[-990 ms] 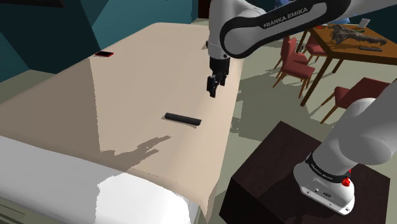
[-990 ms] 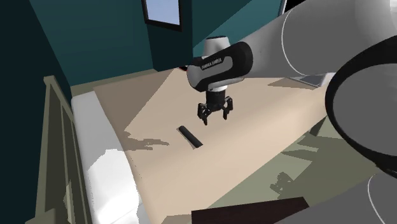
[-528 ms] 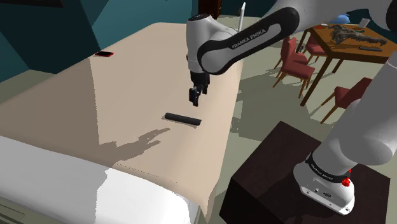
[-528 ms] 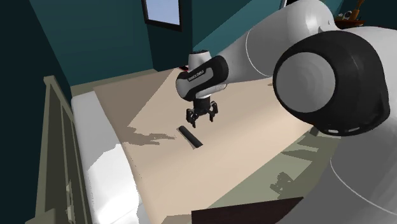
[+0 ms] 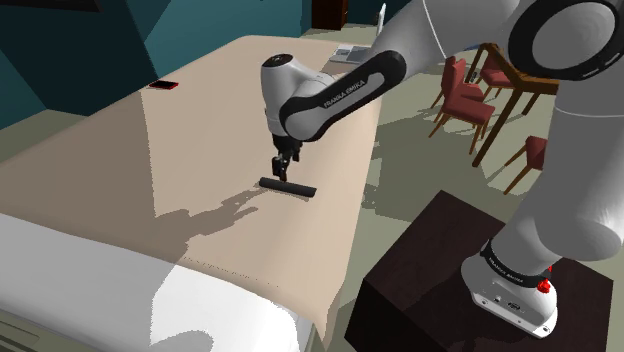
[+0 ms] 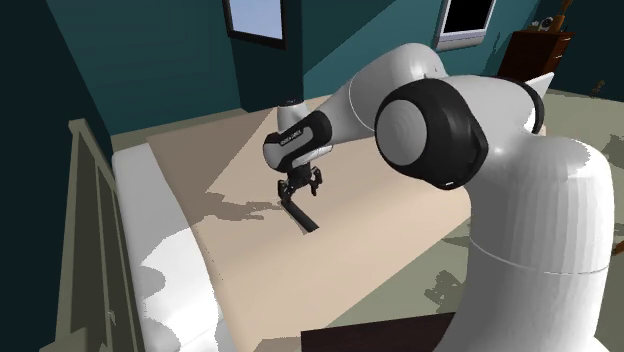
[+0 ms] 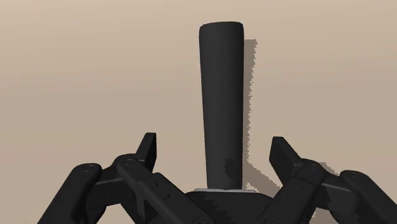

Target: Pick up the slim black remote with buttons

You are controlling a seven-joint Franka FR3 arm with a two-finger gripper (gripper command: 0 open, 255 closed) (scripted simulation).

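The slim black remote (image 5: 288, 187) lies flat on the tan bed cover (image 5: 200, 130), near the bed's edge on the shoulder view's right. It also shows as a dark bar, the remote (image 6: 300, 214), in the second exterior view. My gripper (image 5: 281, 170) hangs just above the remote's end, pointing down. In the wrist view the remote (image 7: 222, 102) runs lengthwise between the two open fingers (image 7: 147, 148), which stand apart on either side without touching it. My gripper (image 7: 215, 156) holds nothing.
A small red-edged flat object (image 5: 164, 85) lies at the far side of the bed. White bedding (image 5: 120, 290) covers the near end. A wooden table (image 5: 545, 65) and red chairs (image 5: 465, 95) stand beyond the bed; the dark stand (image 5: 470, 290) is at lower right.
The arm has swung toward the shoulder view's left and lowered. The gripper went from well above the bed to just over the remote's end. The remote has not moved.
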